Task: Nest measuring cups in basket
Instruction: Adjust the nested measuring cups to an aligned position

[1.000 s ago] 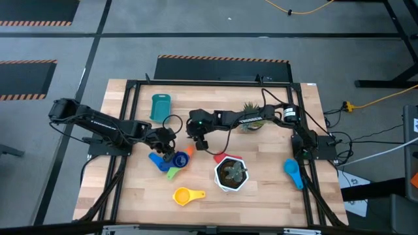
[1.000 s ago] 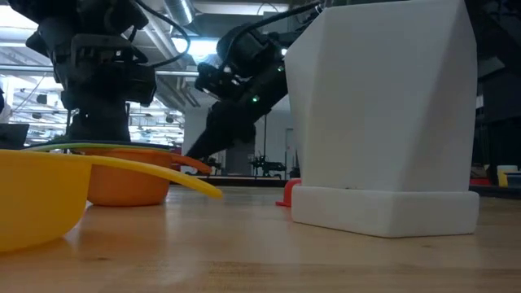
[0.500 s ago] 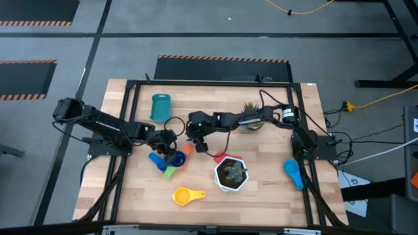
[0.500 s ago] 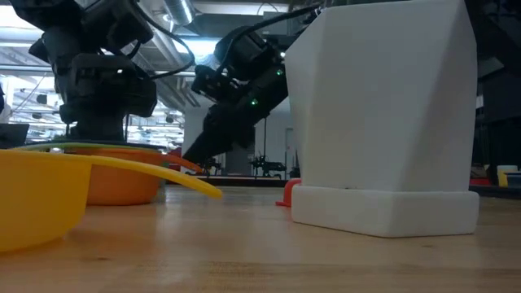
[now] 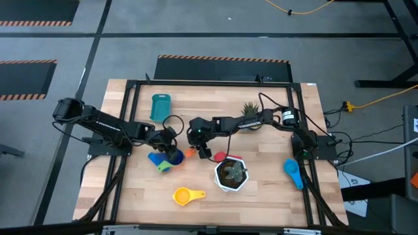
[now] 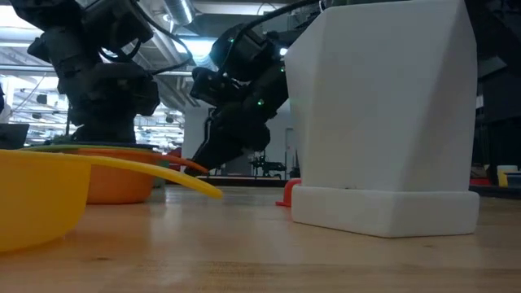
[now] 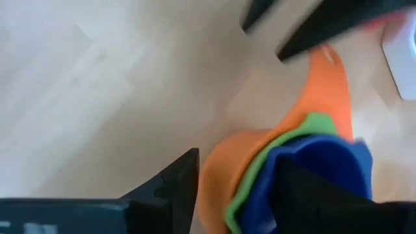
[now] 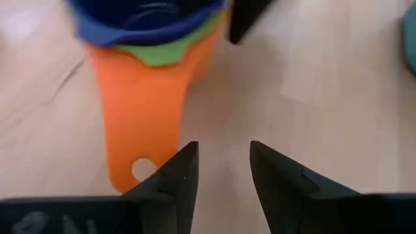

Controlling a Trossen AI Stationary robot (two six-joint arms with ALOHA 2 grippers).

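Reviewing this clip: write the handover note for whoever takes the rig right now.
Left gripper: over the stacked cups, fingers straddling the dark blue cup; grip unclear.
Right gripper: open, empty, beside the orange cup's handle.
Done: dark blue and green cup nested in the orange cup.
Left: yellow cup, red cup by the white pot, light blue cup loose. Basket holds nothing.
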